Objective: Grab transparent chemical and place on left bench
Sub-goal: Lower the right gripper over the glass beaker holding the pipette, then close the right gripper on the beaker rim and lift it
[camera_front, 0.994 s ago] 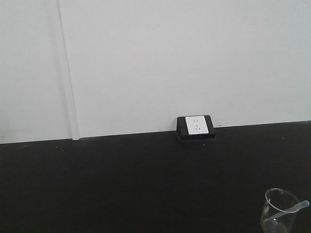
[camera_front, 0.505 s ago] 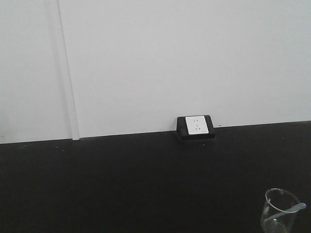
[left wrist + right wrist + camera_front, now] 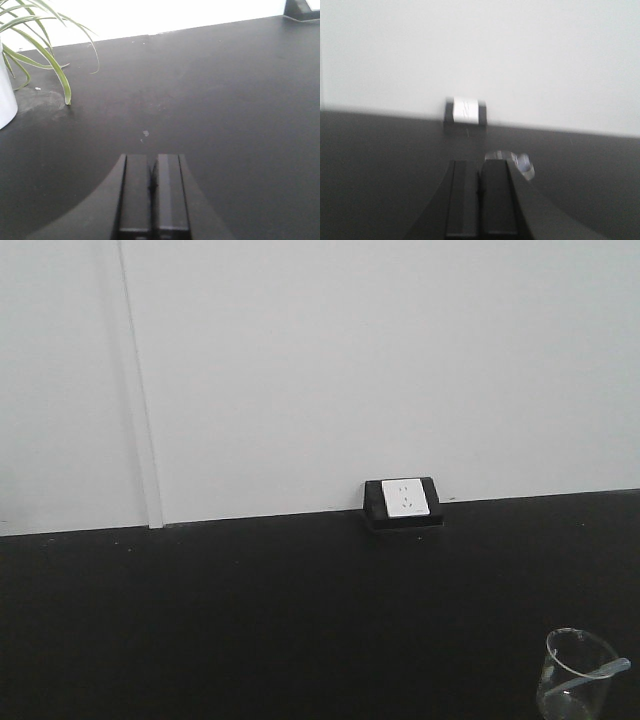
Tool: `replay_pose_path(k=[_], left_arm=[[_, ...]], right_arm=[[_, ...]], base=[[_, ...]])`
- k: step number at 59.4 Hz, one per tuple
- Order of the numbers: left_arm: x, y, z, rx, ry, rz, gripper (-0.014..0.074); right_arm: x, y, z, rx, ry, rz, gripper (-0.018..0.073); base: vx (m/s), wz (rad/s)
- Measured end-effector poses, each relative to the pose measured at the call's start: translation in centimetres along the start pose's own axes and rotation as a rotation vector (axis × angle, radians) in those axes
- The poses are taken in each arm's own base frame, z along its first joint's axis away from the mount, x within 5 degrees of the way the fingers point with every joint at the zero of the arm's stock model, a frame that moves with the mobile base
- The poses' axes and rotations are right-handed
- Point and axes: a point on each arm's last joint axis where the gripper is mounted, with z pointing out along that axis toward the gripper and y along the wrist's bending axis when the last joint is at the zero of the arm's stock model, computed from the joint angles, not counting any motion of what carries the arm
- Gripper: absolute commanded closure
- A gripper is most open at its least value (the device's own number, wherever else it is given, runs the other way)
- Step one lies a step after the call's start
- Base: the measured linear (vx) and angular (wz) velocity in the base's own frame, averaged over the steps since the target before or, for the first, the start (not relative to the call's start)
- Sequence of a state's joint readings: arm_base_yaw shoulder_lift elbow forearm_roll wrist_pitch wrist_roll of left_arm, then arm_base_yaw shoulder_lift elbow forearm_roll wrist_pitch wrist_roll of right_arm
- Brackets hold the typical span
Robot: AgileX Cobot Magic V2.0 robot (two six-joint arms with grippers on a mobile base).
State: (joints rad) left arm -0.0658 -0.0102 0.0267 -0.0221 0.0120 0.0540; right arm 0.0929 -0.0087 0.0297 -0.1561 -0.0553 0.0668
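The transparent chemical is a slim translucent pipette point(image 3: 603, 671) leaning in a clear glass beaker point(image 3: 572, 685) at the lower right of the front view, on the black worktop point(image 3: 250, 620). In the right wrist view its bulb point(image 3: 525, 166) and the beaker rim point(image 3: 495, 156) show blurred just past my right gripper point(image 3: 480, 164), which is shut and empty. My left gripper point(image 3: 151, 159) is shut and empty above bare black worktop point(image 3: 225, 100). The left bench with white bins is out of view.
A white socket box point(image 3: 404, 500) in a black housing stands against the white wall at the worktop's back; it also shows in the right wrist view point(image 3: 465, 110). A potted plant with long green leaves point(image 3: 42, 47) in a white pot point(image 3: 6, 97) stands at the left.
The beaker and pipette sit in the same place in the front view as one second ago. Nothing has visibly changed.
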Motion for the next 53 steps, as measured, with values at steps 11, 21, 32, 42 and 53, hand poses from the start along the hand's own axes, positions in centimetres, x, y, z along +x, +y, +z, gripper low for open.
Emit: replay_pose_path(k=[11, 21, 32, 42, 53], left_arm=[[0.0, 0.0, 0.0, 0.000, 0.000, 0.000, 0.0600], [0.0, 0.0, 0.0, 0.000, 0.000, 0.000, 0.0600], [0.0, 0.0, 0.0, 0.000, 0.000, 0.000, 0.0600], [0.0, 0.0, 0.0, 0.000, 0.000, 0.000, 0.0600], [0.0, 0.0, 0.0, 0.000, 0.000, 0.000, 0.0600]], right_arm=[[-5.1, -0.6, 0.0, 0.016, -0.044, 0.072, 0.0562], [-9.0, -1.3, 1.7, 0.044, 0.137, 0.044, 0.0561], [-9.2, -1.8, 5.8, 0.073, 0.338, -0.028, 0.0561], [-6.7, -2.6, 9.1, 0.164, 0.499, 0.030, 0.0559], [-5.0, -3.6, 12.3, 0.181, 0.488, 0.052, 0.0547]], base=[[0.00, 0.00], [0.00, 0.00], [0.00, 0.00], [0.00, 0.00], [0.00, 0.00]])
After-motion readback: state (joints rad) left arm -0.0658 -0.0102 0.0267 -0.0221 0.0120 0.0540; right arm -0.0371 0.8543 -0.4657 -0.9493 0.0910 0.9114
